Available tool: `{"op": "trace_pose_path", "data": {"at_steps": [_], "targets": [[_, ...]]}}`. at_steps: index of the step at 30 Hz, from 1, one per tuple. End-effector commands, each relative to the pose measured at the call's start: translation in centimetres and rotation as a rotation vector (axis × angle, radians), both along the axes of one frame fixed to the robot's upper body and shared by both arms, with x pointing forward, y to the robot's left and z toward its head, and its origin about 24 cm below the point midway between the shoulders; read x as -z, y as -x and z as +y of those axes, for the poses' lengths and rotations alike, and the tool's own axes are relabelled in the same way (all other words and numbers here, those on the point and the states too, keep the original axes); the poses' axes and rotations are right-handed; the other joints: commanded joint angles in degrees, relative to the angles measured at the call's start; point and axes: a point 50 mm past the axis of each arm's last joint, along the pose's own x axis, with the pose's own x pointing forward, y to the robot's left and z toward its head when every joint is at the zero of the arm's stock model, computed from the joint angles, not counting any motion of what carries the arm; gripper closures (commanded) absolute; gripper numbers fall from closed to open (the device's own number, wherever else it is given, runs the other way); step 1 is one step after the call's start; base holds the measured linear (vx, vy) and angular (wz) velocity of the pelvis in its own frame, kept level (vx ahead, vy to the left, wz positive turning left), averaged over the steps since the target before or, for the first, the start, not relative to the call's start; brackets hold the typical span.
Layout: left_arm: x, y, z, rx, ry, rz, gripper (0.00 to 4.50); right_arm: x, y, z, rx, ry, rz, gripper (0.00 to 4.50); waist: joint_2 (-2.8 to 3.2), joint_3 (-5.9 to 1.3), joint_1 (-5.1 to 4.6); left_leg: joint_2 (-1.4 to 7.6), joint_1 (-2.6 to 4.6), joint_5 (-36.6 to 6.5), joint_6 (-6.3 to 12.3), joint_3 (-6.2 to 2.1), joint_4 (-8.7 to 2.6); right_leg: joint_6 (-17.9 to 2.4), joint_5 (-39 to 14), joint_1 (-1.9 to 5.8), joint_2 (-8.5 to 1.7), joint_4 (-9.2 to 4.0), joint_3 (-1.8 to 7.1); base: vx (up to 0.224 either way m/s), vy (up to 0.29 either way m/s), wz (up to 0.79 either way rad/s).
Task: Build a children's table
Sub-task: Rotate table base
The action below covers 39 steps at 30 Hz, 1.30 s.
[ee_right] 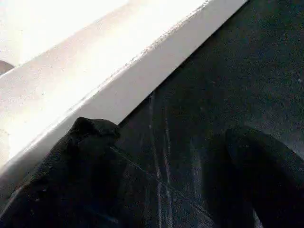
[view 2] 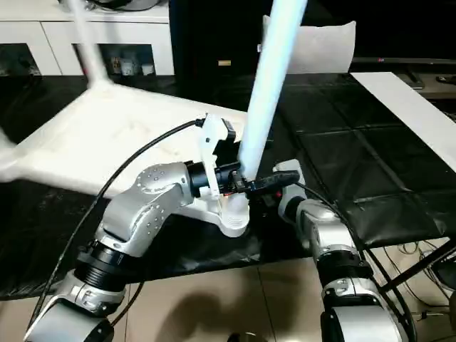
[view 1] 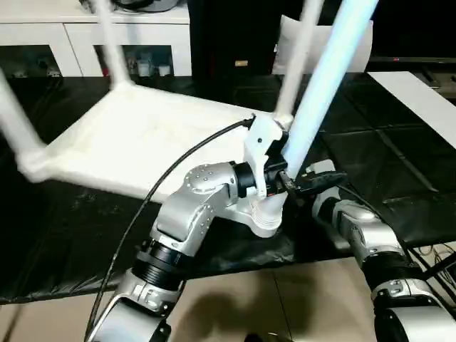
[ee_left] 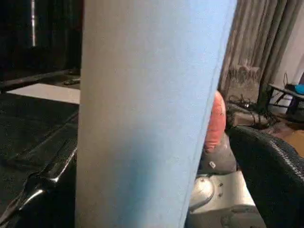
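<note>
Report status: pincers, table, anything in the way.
Left pincer wide around near leg, well above corner socket. Right pincer open beside it. Tabletop upside down, four legs up. Nothing blocking.

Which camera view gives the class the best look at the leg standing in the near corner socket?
The right eye view: the leg shows from the near corner socket upward, with the tabletop behind. The left eye view shows much the same. The left wrist view shows just a close stretch of its shaft; the right wrist view shows the tabletop's edge instead.
</note>
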Motion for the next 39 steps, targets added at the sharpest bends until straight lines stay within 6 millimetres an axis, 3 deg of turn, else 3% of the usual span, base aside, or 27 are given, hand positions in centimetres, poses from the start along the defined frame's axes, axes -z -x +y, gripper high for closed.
{"op": "trace_pose_path", "data": {"at_steps": [1,7,13,18,20,23,26,30,33,37,39], "targets": [[-1.3,1.4,-2.5,0.113,0.038,-0.021,0.0,-0.7,0.3,4.9,-0.238,-0.08,-0.026,0.0,-0.45,-3.93,0.65,0.58,-1.41,-5.96,5.44,0.59,-3.44,-4.47,-24.84,4.48,-3.17,-4.59,2.79,0.0,0.0,0.0],[-1.2,1.1,-2.5,0.086,0.026,-0.036,0.0,-0.9,0.4,4.5,-0.232,-0.115,-0.031,0.0,-0.46,-3.89,0.58,0.66,-1.45,-6.01,6.11,0.57,-3.45,-4.82,-24.3,4.5,-3.18,-4.6,2.82,0.0,0.0,0.0],[-0.4,0.0,-2.0,-0.025,-0.056,-0.096,0.0,-1.0,-0.1,2.9,-0.122,-0.007,-0.132,0.0,-0.3,-3.81,0.54,0.57,-1.16,-7.12,5.48,0.59,-3.46,-3.34,-26.21,4.16,-3.03,-5.0,2.68,0.0,0.0,0.0],[1.3,-2.1,0.9,-0.191,-0.2,-0.148,0.0,-1.3,-0.4,-0.8,0.077,0.016,-0.126,0.0,-0.28,-3.84,0.55,0.41,-1.2,-7.44,5.05,0.46,-3.57,-2.04,-26.84,4.25,-2.98,-5.06,2.59,0.0,0.0,0.0],[1.8,-2.2,1.9,-0.208,-0.22,-0.148,0.0,-1.3,-0.1,-1.5,0.057,-0.017,-0.095,0.0,-0.17,-3.96,0.74,0.49,-1.19,-6.79,5.3,0.35,-3.61,-2.24,-25.25,4.4,-2.93,-4.79,2.67,0.0,0.0,0.0],[2.5,-1.8,3.2,-0.178,-0.236,-0.14,0.0,-1.7,0.5,-2.3,0.021,-0.024,-0.118,0.0,0.06,-4.02,1.05,0.84,-1.41,-5.67,5.86,0.35,-3.7,-4.12,-21.82,4.56,-3.17,-4.17,2.93,0.0,0.0,0.0],[3.5,-0.9,4.6,-0.086,-0.262,-0.107,0.0,-2.0,1.0,-3.0,-0.011,-0.026,-0.139,0.0,0.12,-3.94,0.93,0.86,-1.28,-6.2,5.86,0.46,-3.76,-4.78,-22.37,4.38,-3.28,-4.2,3.09,0.0,0.0,0.0],[5.3,0.0,7.4,0.035,-0.395,-0.103,0.0,-2.8,1.9,-3.9,-0.104,0.008,-0.165,0.0,0.43,-3.65,1.11,0.77,-0.81,-8.52,5.26,0.41,-3.97,-3.45,-26.1,4.13,-3.1,-4.82,2.9,0.0,0.0,0.0],[6.4,-0.4,9.5,0.059,-0.535,-0.105,0.18,-3.6,2.7,-4.3,-0.198,0.038,-0.174,0.0,0.5,-3.62,1.18,0.83,-0.87,-8.34,4.97,0.34,-4.05,-3.51,-25.28,4.17,-3.07,-4.61,2.97,0.0,0.0,0.0],[6.8,-1.2,10.4,0.031,-0.598,-0.131,0.36,-3.8,3.3,-4.5,-0.254,0.05,-0.147,0.0,0.27,-3.64,1.44,0.57,-0.89,-7.61,4.89,0.46,-3.91,-2.37,-26.08,4.25,-3.04,-4.75,2.94,0.0,0.0,0.0],[7.1,-1.4,10.6,0.042,-0.623,-0.122,0.71,-3.9,3.5,-4.5,-0.269,0.054,-0.141,0.0,0.23,-3.7,1.8,0.58,-0.97,-7.14,4.74,0.45,-3.93,-1.86,-26.44,4.28,-3.17,-4.79,2.94,0.0,0.0,0.0]]}}
